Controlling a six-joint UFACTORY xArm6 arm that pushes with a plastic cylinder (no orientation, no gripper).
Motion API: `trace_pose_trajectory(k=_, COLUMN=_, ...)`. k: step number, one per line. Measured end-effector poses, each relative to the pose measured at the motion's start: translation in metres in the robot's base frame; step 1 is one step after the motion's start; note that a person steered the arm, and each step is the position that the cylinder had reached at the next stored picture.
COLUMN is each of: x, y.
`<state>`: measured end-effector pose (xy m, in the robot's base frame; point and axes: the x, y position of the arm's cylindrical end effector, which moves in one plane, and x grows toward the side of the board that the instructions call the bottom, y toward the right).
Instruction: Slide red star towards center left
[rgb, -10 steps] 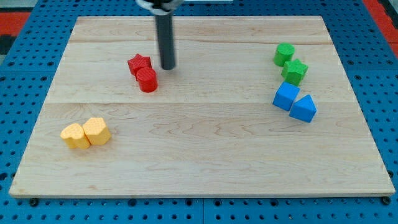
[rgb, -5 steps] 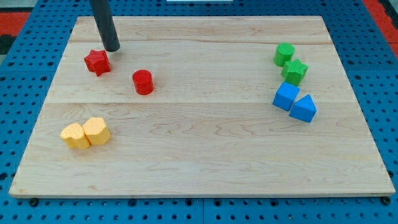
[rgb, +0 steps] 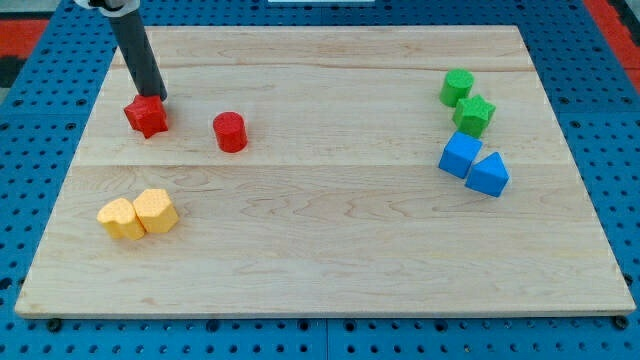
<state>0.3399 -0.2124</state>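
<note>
Rested my tip (rgb: 156, 97) against the far edge of the red star (rgb: 146, 116), touching it from behind. No fingers or jaws on this rig, only a bare rod, so nothing held, only pushed. Found the red star in the far-left part of the wooden board (rgb: 320, 250), close to the left edge, well apart from the red cylinder (rgb: 230, 132) to its right. Judged the push as under way, with the star already far enough left but farther back than centre. Called next for a short shove toward the near side, stopping short of the two yellow blocks (rgb: 138, 216). Left green and blue blocks untouched at right.
</note>
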Motion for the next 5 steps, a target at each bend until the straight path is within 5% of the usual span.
trace_pose_trajectory(k=3, x=0.015, y=0.024)
trace_pose_trajectory(k=5, x=0.009, y=-0.023)
